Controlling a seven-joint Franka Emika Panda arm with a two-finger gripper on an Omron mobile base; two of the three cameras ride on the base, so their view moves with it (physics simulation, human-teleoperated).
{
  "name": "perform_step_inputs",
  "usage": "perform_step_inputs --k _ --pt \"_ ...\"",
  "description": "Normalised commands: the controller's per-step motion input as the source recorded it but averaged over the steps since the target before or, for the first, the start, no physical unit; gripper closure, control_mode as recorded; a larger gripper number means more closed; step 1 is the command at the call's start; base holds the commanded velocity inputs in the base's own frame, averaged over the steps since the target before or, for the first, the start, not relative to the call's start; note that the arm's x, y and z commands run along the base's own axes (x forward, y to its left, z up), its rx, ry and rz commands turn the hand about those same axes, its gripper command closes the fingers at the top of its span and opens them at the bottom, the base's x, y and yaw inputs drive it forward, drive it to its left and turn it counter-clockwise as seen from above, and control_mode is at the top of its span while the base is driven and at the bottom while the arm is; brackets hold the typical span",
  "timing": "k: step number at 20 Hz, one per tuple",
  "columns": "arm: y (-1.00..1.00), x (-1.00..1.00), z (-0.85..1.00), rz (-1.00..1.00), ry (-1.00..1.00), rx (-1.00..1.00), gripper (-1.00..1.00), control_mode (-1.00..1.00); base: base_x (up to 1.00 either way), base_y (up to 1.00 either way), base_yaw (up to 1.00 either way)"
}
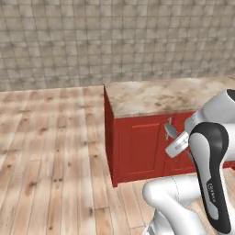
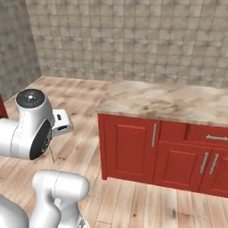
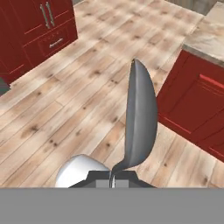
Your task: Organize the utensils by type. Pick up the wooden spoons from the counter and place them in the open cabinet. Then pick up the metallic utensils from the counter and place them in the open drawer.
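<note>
Spoon, all silver, shiny, long bowl

The silver spoon's handle was hidden down between the finger tips. The counter was cut off by the right edge, and part of its red front was covered by the arm.

Rendered kitchen, beige marbled counter on red base cabinets, tiled wall, seemingly wooden floor
</note>
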Motion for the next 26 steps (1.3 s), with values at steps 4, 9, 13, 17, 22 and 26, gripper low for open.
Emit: perform_step_inputs --k 4,9,13,17,22,26 --pt "0.00 0.00 0.00 0.00 0.00 0.00 1.00 1.00 0.07 0.45 0.86" --pt "0.00 0.00 0.00 0.00 0.00 0.00 1.00 1.00 0.11 0.36 0.83" --pt "0.00 0.00 0.00 0.00 0.00 0.00 1.00 1.00 0.13 0.30 0.78" --pt "0.00 0.00 0.00 0.00 0.00 0.00 1.00 1.00 0.17 0.28 0.74" --pt "0.00 0.00 0.00 0.00 0.00 0.00 1.00 1.00 0.16 0.28 0.72" --pt "0.00 0.00 0.00 0.00 0.00 0.00 1.00 1.00 0.31 0.23 0.70"
